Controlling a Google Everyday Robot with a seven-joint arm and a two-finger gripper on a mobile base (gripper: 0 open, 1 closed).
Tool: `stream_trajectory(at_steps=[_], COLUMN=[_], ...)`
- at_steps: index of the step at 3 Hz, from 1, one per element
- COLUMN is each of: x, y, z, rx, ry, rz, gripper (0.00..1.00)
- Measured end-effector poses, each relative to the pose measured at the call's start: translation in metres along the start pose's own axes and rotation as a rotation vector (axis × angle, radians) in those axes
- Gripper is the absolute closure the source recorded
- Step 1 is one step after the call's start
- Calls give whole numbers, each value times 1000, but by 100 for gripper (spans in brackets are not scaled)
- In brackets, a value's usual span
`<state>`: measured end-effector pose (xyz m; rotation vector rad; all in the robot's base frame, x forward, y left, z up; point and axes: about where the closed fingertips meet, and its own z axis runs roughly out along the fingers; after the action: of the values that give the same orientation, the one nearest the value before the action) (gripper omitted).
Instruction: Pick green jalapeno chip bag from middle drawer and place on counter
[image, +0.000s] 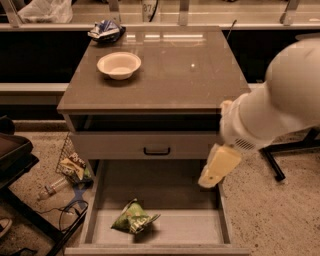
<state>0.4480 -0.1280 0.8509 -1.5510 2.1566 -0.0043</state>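
Note:
The green jalapeno chip bag lies crumpled on the floor of the open middle drawer, towards its front left. The counter tops the grey cabinet above it. My gripper hangs at the end of the big white arm, over the drawer's right wall and just below the upper drawer front. It is well above and to the right of the bag and holds nothing that I can see.
A white bowl and a blue-and-white snack bag sit at the counter's back left. The upper drawer front with a black handle is shut. Litter and a wire basket lie on the floor at left. A chair base stands at right.

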Motion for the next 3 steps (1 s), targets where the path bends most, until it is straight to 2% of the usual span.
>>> stream_trajectory(at_steps=[1,2,3], x=[-5,-22,-48], y=[22,26,20], z=[69,123,146], rx=[-23,-15,22], ry=[-42,-115,-141], rz=[19,42,60], gripper=[0,0,0])
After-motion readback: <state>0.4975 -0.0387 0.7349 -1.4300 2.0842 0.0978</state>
